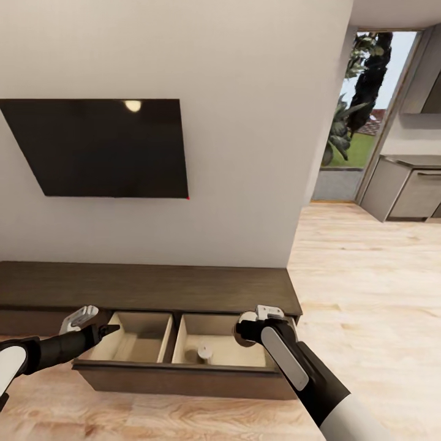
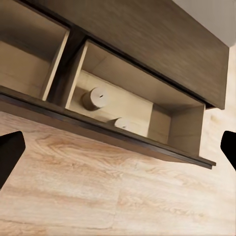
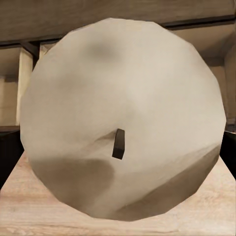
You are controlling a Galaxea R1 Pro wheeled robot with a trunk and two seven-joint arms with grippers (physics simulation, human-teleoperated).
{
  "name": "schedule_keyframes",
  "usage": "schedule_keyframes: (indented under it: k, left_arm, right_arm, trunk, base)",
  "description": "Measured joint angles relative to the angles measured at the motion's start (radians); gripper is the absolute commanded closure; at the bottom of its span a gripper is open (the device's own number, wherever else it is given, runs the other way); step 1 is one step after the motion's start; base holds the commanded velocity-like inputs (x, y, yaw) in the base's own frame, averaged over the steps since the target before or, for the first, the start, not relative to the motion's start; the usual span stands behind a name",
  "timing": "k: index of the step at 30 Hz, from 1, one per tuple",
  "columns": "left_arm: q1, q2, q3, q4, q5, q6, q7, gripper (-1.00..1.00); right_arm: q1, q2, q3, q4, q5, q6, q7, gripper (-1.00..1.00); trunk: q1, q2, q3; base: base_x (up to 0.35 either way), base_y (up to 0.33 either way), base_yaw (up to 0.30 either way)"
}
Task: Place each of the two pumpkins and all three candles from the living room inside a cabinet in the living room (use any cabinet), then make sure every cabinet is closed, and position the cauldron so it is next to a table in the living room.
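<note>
- Head view: the right gripper point(image 1: 248, 329) fingers hold a candle point(image 1: 247, 321) above the cabinet point(image 1: 184, 343) drawer's right compartment, wick end facing its wrist camera.
- Left gripper point(image 1: 107, 331) fingers spread, empty, beside the drawer's left compartment.

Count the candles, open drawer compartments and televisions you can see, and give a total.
candles: 3, two in the drawer and one in the right hand
open drawer compartments: 2
television: 1
Total: 6
</note>
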Motion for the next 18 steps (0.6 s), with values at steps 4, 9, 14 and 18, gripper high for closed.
schedule_keyframes:
  k: [4,9,14,18]
  left_arm:
    - [0.0,0.0,0.0,0.0,0.0,0.0,0.0,-1.0]
    - [0.0,0.0,0.0,0.0,0.0,0.0,0.0,-1.0]
    - [0.0,0.0,0.0,0.0,0.0,0.0,0.001,-1.0]
    - [0.0,0.0,0.0,0.0,0.0,0.0,0.0,-1.0]
  right_arm:
    - [0.0,0.001,-0.001,0.006,0.001,-0.002,0.001,1.0]
    - [0.0,0.003,-0.047,0.049,0.007,-0.002,0.003,1.0]
    - [0.0,0.004,-0.069,0.11,0.001,-0.01,0.006,1.0]
    - [0.0,0.005,-0.072,0.157,0.001,-0.019,0.019,1.0]
  trunk:
    - [0.0,0.0,0.0]
    - [0.0,0.0,0.0]
    - [0.0,0.0,0.0]
    - [0.0,0.0,0.0]
  base:
    - [0.264,0.0,0.0]
    - [0.264,0.0,0.0]
    - [0.248,0.0,0.0]
    - [0.149,0.0,0.0]
